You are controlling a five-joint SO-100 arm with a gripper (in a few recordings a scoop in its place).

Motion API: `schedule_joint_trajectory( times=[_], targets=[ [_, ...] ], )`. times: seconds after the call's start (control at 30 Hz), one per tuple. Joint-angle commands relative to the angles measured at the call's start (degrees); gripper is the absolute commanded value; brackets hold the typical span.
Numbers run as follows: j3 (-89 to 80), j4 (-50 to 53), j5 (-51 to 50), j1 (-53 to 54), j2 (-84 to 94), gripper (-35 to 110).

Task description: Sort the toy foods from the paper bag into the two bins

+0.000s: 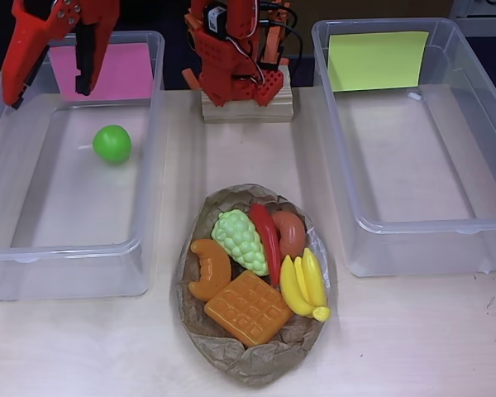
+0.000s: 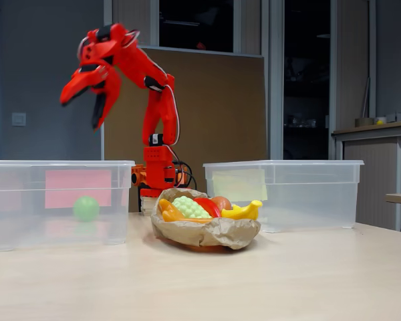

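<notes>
Red gripper hangs above the left bin, jaws apart and empty; the green apple lies inside. Remaining toys, including grapes and bananas, sit on the paper bag. Next move: reach back and select another piece.

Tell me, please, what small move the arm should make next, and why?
Probably swing the gripper from above the pink-note bin toward the paper bag. Its jaws are open and hold nothing, the green apple already lies in that bin, and the grapes sit topmost in the bag.
</notes>
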State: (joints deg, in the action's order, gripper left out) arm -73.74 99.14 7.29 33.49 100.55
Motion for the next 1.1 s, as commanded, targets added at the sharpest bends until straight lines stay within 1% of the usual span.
schedule_joint_trajectory(
  times=[0.0,0.1,0.17,0.33,0.47,0.57,0.7,0.8,0.9,0.93,1.0,1.07],
  targets=[
    [4.31,2.72,-5.45,-10.9,2.02,42],
    [7.21,5.36,-13.71,-18.9,-2.46,43],
    [8.79,5.36,-19.25,-23.64,-5.01,43],
    [9.32,2.2,-35.07,-34.54,-7.82,44],
    [1.41,-3.69,-51.15,-39.9,-7.21,44],
    [-6.06,-11.25,-60.47,-42.01,-6.5,42],
    [-11.6,-21.36,-64.95,-43.33,-6.86,41],
    [-13.27,-24.26,-73.56,-43.07,-8.7,41],
    [-13.62,-27.51,-92.02,-42.71,-10.9,41],
    [-12.92,-27.6,-96.42,-42.71,-11.87,41],
    [-11.69,-27.25,-100.99,-43.33,-13.36,41],
    [-9.93,-26.63,-101.95,-44.12,-15.29,41]
  ],
)
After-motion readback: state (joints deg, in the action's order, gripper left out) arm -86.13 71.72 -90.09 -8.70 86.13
